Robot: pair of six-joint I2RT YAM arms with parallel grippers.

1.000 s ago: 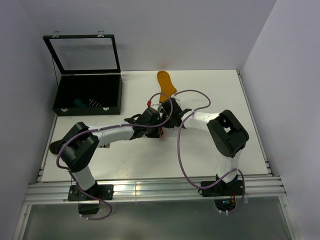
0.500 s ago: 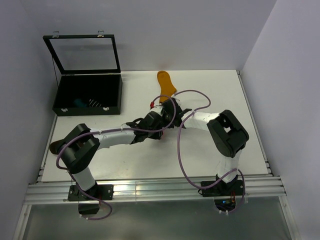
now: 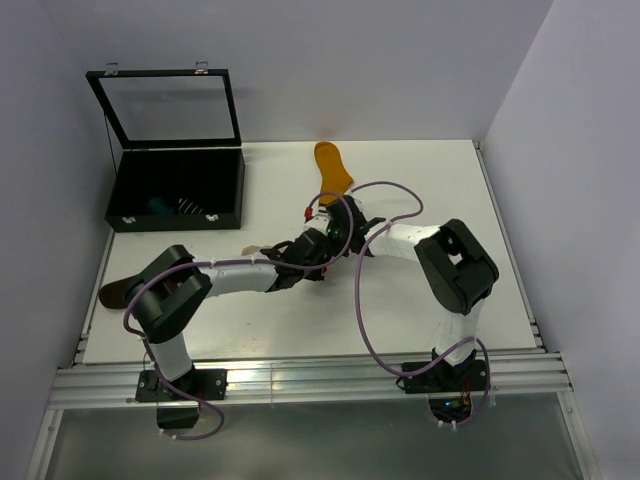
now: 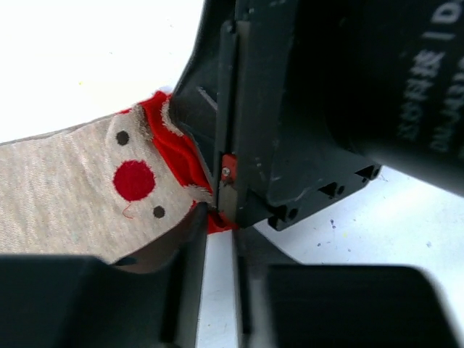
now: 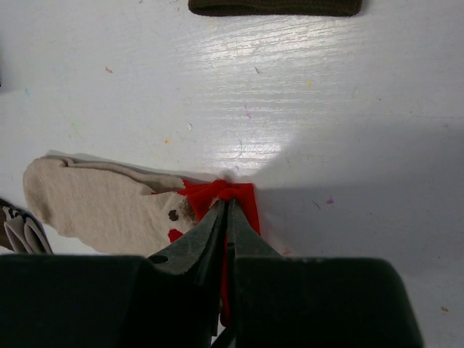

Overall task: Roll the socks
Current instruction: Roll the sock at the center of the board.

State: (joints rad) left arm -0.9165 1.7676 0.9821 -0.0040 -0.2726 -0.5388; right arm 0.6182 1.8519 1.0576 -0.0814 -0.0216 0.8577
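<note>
A beige sock [image 5: 101, 203] with a red-and-white end lies flat on the white table, its body stretching left [image 4: 65, 188]. My right gripper [image 5: 226, 203] is shut on its red end, jaws pressed together against the table. My left gripper [image 4: 217, 221] meets it head-on, its narrow jaws closing on the same red edge at their tips. Both grippers crowd together at the table's middle [image 3: 315, 248]. A mustard sock [image 3: 333, 168] lies behind them. A brown sock [image 3: 112, 292] lies at the left edge.
An open black case [image 3: 132, 215] stands at the back left, with a teal sock [image 3: 157, 207] and a striped sock [image 3: 188, 205] inside. Purple cables loop over both arms. Walls close in the table on three sides.
My left arm has shifted only slightly, keeping its gripper beside the right gripper at the sock's red end. The right arm has stayed put.
</note>
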